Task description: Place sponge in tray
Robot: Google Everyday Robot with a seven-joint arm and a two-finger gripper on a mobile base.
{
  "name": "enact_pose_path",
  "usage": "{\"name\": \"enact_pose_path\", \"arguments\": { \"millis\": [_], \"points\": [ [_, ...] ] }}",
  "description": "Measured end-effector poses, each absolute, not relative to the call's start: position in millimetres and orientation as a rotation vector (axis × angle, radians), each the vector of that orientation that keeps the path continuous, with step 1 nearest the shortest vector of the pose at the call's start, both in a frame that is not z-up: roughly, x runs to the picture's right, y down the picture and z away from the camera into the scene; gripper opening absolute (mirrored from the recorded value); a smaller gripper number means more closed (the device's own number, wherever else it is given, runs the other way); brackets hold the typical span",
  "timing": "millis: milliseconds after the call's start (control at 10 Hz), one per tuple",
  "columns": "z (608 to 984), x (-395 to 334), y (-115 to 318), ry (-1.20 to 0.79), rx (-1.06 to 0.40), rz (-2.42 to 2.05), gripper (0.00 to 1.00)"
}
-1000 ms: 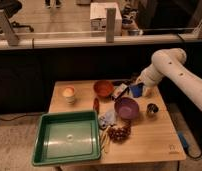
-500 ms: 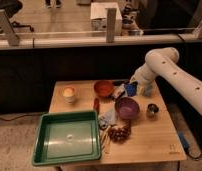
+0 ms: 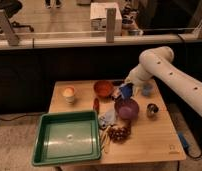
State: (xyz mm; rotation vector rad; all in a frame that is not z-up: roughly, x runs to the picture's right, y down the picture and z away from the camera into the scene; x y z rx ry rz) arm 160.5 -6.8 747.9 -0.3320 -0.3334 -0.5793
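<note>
**Arm reaching over the far side of the table**

The gripper [image 3: 125, 90] is hovering over the back of the wooden table [image 3: 144, 140], just beside the orange bowl [image 3: 103, 88] and behind the purple bowl [image 3: 126, 107]. A blue object [image 3: 127, 91] is sitting right at its tip; whether that is the sponge, or whether it is being held, cannot be told. The white arm [image 3: 166, 70] is stretching in from the right. Further out, a small dark cup [image 3: 152, 109] is standing right of the purple bowl and a pale cup [image 3: 68, 93] is standing near the left edge. The green tray [image 3: 41, 150] is lying at the front left corner, well apart from the gripper.
</note>
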Motion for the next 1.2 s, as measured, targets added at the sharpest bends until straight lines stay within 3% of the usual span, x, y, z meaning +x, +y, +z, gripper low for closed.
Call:
{"name": "enact_pose_path", "arguments": {
  "millis": [1200],
  "points": [
    [706,47,63,-0.461,-0.365,-0.929,0.0]
  ]
}}
